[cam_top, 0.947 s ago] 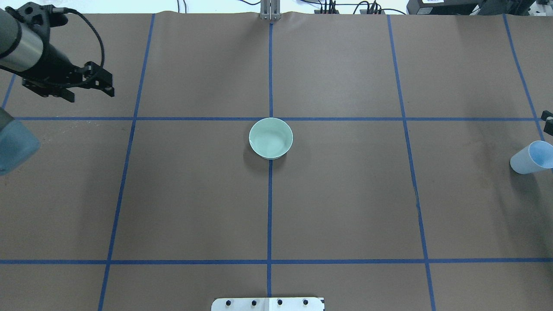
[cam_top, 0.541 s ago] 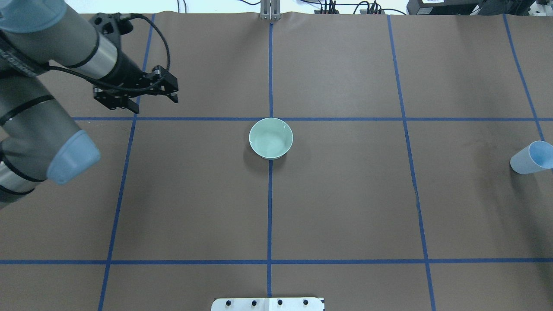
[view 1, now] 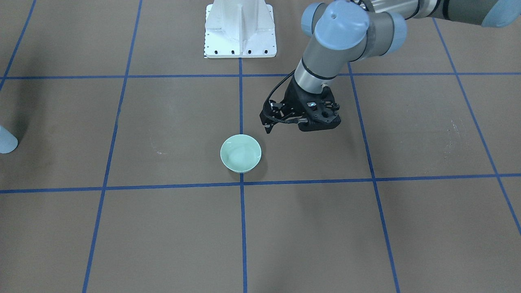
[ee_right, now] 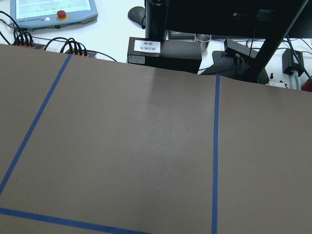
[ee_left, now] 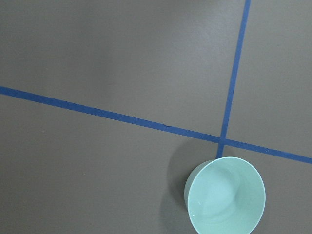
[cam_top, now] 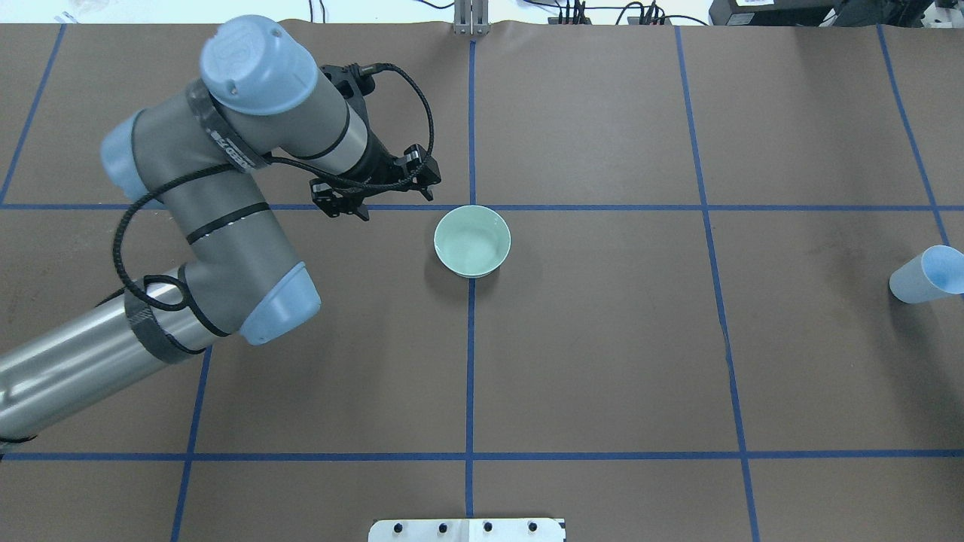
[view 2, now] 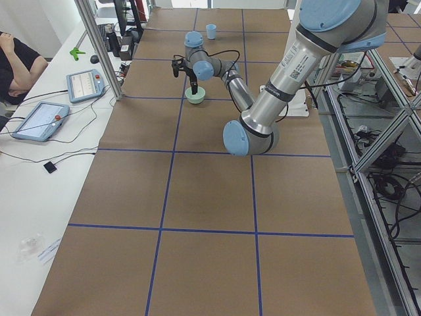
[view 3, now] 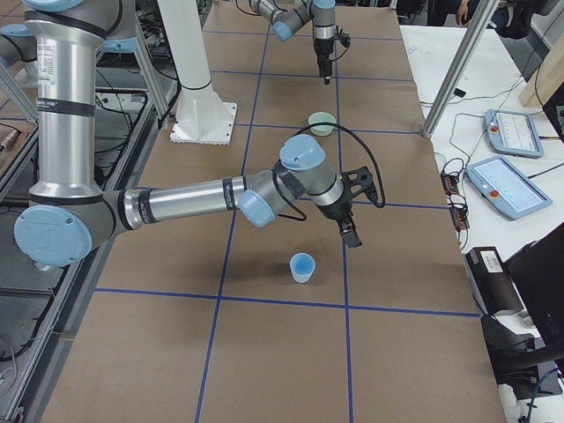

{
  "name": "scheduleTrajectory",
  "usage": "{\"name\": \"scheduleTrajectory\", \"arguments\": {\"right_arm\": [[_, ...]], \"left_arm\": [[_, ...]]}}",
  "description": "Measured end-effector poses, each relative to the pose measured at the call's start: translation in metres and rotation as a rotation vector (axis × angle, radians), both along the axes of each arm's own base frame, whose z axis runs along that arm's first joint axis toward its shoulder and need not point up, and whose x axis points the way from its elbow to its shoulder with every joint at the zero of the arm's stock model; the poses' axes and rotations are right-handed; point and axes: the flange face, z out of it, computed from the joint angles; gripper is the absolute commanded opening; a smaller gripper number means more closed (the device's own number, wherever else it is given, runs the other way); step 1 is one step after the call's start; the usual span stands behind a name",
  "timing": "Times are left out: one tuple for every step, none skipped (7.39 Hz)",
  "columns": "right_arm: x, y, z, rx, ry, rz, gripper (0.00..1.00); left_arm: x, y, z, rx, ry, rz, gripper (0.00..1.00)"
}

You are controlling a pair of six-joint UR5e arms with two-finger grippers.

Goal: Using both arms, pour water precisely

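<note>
Left arm (cam_top: 226, 226) enters from the lower left of the overhead view and bends across toward the centre of the table (cam_top: 602, 339). Left gripper (cam_top: 397, 207) hangs above the surface just up and left of the bowl (cam_top: 472, 241) in that view, not touching it. Its two fingers stand spread with nothing between them. Bowl: pale green, upright, at the middle of the frame, sitting on the vertical one of the blue tape lines (cam_top: 470, 361), just below where it crosses a horizontal one. The left wrist camera shows the bowl at the lower right of its frame, just below the same crossing. Cup (cam_top: 928, 275): light blue, at the right edge of the overhead view, well apart from the bowl. The right side camera shows it upright, mouth up. Whether it holds water cannot be told. Right arm (view 3: 176, 198) shows only in the right side camera, reaching from the left of that frame toward its middle. Right gripper (view 3: 352, 236) hangs just up and right of the cup there, apart from it. Its fingers are spread in this view. White pedestal (view 1: 240, 30) stands at the top centre of the front view. A seated person (view 2: 16, 59) shows at the upper left of the left side camera, beside a white bench carrying two tablets (view 2: 85, 84).
</note>
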Motion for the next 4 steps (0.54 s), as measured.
{"name": "scheduleTrajectory", "arguments": {"right_arm": [[0.002, -0.004, 0.001, -0.032, 0.000, -0.041, 1.00], [0.002, -0.006, 0.002, -0.057, -0.006, -0.068, 1.00], [0.002, -0.007, 0.004, -0.069, -0.007, -0.081, 1.00], [0.002, -0.007, 0.004, -0.073, -0.008, -0.087, 1.00]], "left_arm": [[0.030, -0.003, 0.009, 0.000, 0.013, 0.000, 1.00], [0.054, -0.006, 0.015, -0.005, 0.008, 0.001, 1.00], [0.073, -0.008, 0.020, -0.014, -0.006, 0.008, 1.00], [0.086, -0.006, 0.026, -0.023, -0.019, 0.018, 0.98]]}}
